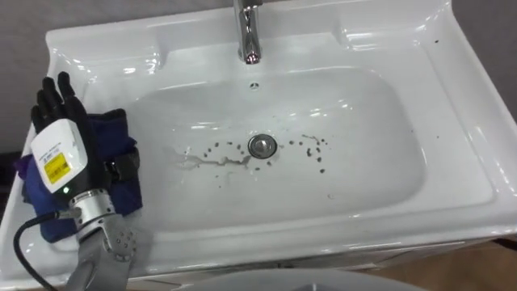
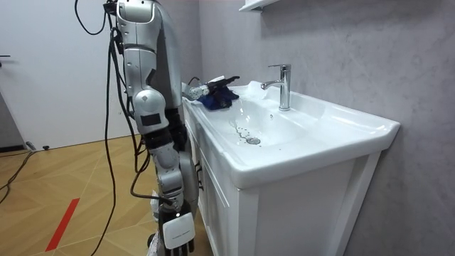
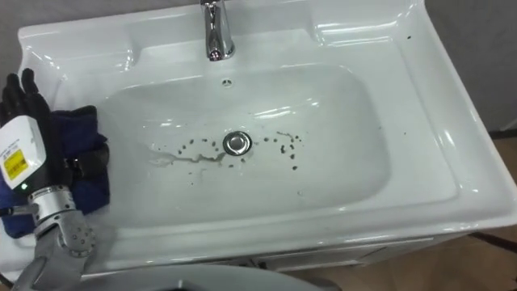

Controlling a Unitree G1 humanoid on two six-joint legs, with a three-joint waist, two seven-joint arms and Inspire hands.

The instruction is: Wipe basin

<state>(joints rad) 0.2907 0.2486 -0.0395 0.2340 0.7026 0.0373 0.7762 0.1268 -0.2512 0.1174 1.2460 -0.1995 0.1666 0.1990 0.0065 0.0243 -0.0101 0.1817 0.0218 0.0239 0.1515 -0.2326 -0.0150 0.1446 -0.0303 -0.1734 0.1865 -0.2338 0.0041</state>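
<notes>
Left eye view first: the white basin [image 1: 380,174] is glossy, smooth ceramic, a rounded rectangular bowl with a wide flat rim. A chrome faucet [image 1: 249,32] stands at the back and a round metal drain [image 1: 262,145] sits mid-bowl. Dark specks [image 1: 311,149] are scattered around the drain, so that's clearly the dirt to go after. The left hand [image 1: 60,129] lies on top of a crumpled dark blue cloth [image 1: 117,133] on the rim's left ledge. Its fingers are fairly straight, sticking out past the cloth rather than wrapped round it. My guess is it's about to slide the rag into the bowl.

Right eye view: same deal, plus a thin wet streak [image 3: 190,159] left of the drain and a small overflow hole [image 3: 227,82] below the faucet.

Room view: the robot stands at the front of the white vanity cabinet [image 2: 284,206], left arm stretched over to the cloth at the far end. The right hand [image 2: 178,233] hangs by its side, well apart from the basin; can't tell how it's set.
</notes>
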